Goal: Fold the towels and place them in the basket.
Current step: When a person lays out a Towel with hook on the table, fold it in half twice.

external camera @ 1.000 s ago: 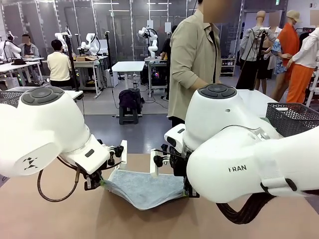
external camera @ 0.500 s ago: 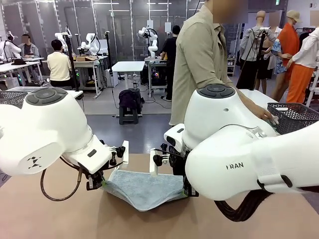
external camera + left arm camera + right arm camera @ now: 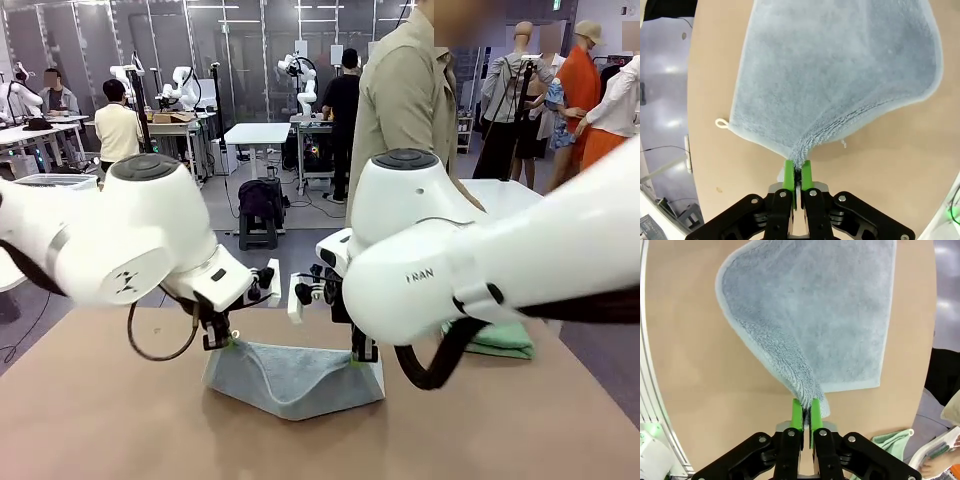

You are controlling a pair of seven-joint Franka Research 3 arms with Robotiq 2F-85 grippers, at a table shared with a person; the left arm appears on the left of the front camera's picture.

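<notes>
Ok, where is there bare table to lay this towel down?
Bare table lies left of the left hand and along the near edge before the pale blue towel. Right of the right hand it is free up front; the mint green towel lies farther back. The middle is crowded.

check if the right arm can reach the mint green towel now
Probably not yet: the right end effector is shut on the pale blue towel. The mint green towel lies close by, nothing between.

Dark letters reading "FRAN", cut off by the curve of the shell, stand on the right arm's white casing (image 3: 470, 275). No other writing is legible.
</notes>
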